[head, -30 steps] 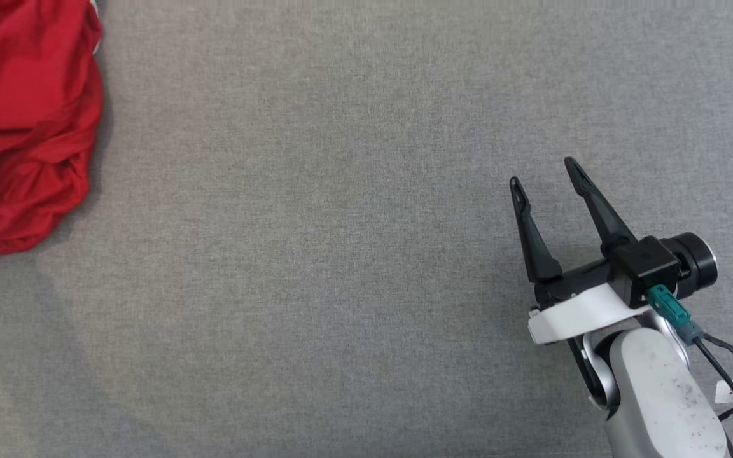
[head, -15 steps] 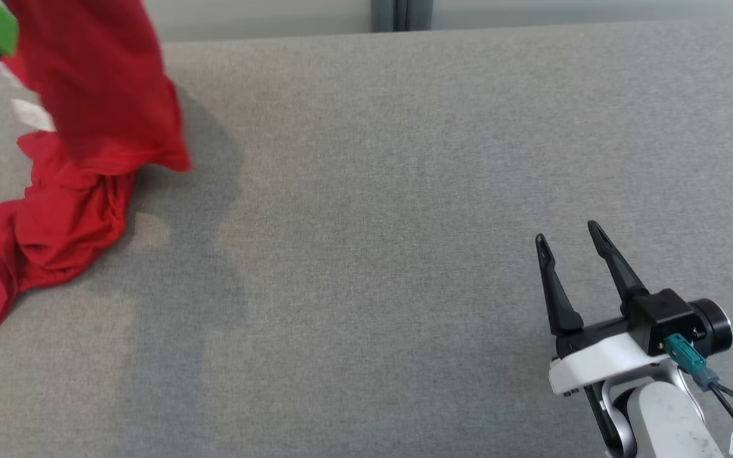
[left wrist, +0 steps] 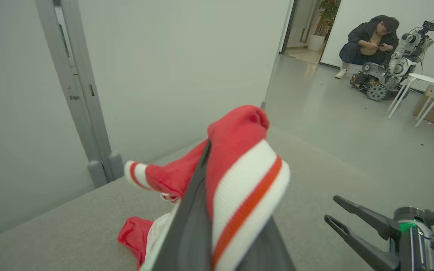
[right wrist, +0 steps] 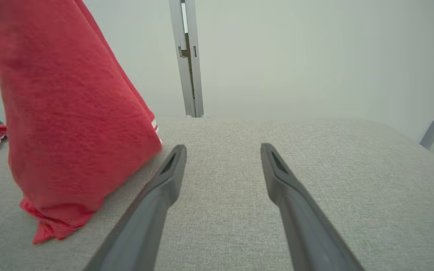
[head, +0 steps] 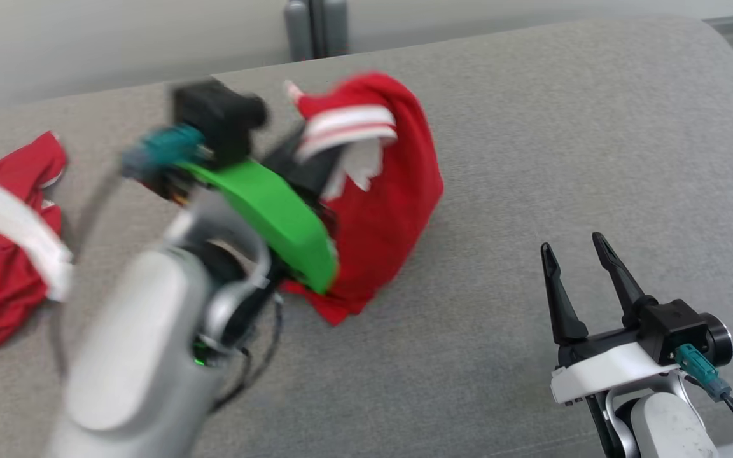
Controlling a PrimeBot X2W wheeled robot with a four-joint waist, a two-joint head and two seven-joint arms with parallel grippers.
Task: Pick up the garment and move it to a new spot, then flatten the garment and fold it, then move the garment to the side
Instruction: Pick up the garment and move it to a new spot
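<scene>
Garment [head: 385,210] hangs pinched by striped hem in my L tool [left wrist: 205,158], raised for carrying, bottom brushing desk [head: 532,127]; R tool [head: 571,242] released, idle off to L tool's right.

Lighting even, diffuse, indoor; shadows faint. Head view: left forearm [head: 137,356] and garment [head: 392,203] motion-blurred. Right wrist view: near fingers [right wrist: 149,218] soft.
</scene>
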